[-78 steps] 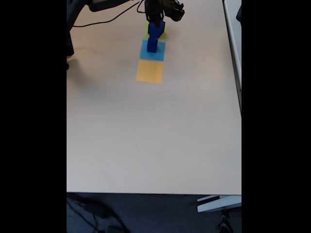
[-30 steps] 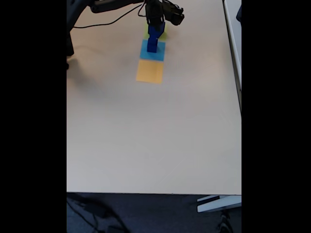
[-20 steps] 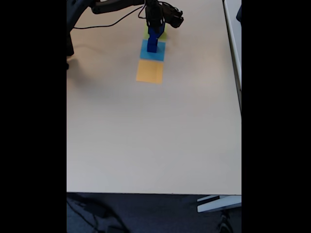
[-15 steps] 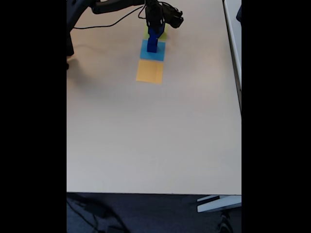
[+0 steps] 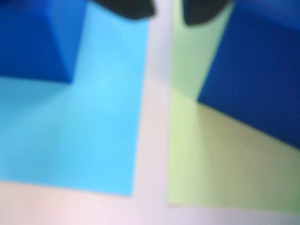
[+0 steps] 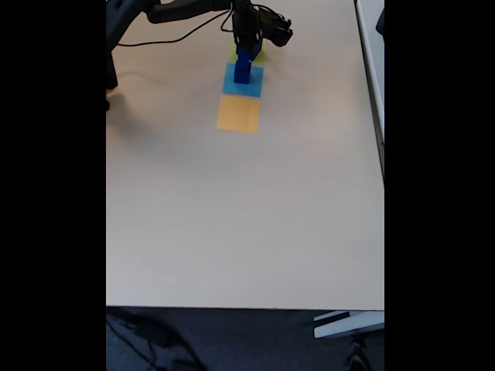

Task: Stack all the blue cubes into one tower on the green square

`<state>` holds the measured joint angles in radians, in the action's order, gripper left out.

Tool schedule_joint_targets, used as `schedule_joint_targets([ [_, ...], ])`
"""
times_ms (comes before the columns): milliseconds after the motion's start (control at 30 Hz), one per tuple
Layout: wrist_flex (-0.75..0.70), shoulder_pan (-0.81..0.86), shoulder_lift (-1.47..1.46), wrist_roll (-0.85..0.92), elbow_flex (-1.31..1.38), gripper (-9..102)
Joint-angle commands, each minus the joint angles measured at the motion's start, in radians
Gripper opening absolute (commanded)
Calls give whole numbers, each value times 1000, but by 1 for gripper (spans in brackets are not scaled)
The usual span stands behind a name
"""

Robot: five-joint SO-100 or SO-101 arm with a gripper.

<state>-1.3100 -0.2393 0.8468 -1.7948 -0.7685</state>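
Gripper lowered over the green square

The gripper has been brought down since a moment ago; one blue cube sits on the green square, another on the light-blue square. Jaw state cannot be told.

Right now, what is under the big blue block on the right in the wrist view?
The blue cube sits on the green square. The green shows around its base; the part beneath the cube is covered.

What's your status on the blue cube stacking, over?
Gripper low over the squares, jaw state unclear. One dark blue cube on the flat lime-green square, another on the flat light-blue square. Nothing blocking.
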Motion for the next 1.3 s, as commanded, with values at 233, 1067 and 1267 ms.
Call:
schedule_joint_targets([
  [233, 31, -15, -6, -12, 31, 0],
  [1067, 34, -21, -17, -9, 35, 0],
  [1267, 34, -21, -20, 9, 55, 0],
])
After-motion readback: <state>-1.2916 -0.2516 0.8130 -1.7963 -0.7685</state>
